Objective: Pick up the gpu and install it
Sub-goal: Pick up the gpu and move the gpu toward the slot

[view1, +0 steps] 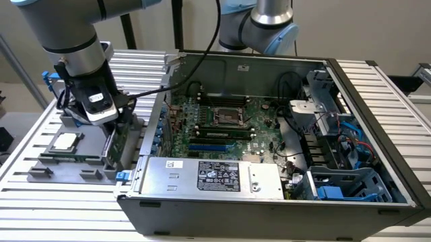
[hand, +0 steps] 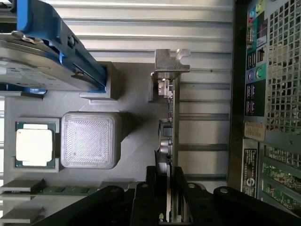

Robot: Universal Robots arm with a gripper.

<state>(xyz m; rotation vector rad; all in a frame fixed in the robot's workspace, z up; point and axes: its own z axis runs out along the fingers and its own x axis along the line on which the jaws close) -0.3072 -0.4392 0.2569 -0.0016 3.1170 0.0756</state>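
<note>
Black gripper [hand: 167, 188] pinches the gpu [hand: 173, 117], standing upright in its grey holder [hand: 136, 136] beside the open computer case [view1: 269, 217]. A tilted pull could jam it there; farther on, its bracket [hand: 171, 59] might clip the case wall.

The gpu [hand: 174, 122] shows a green board edge and a silver end bracket, between black fingers [hand: 151, 188]. The hard drive [hand: 42, 61] is silver with blue rails, and the chip [hand: 34, 145] is silver framed in green, on a grey tray [hand: 136, 117]. The table [hand: 141, 28] is pale with ribbed stripes, and the computer case [hand: 282, 70] is dark grey mesh.
</note>
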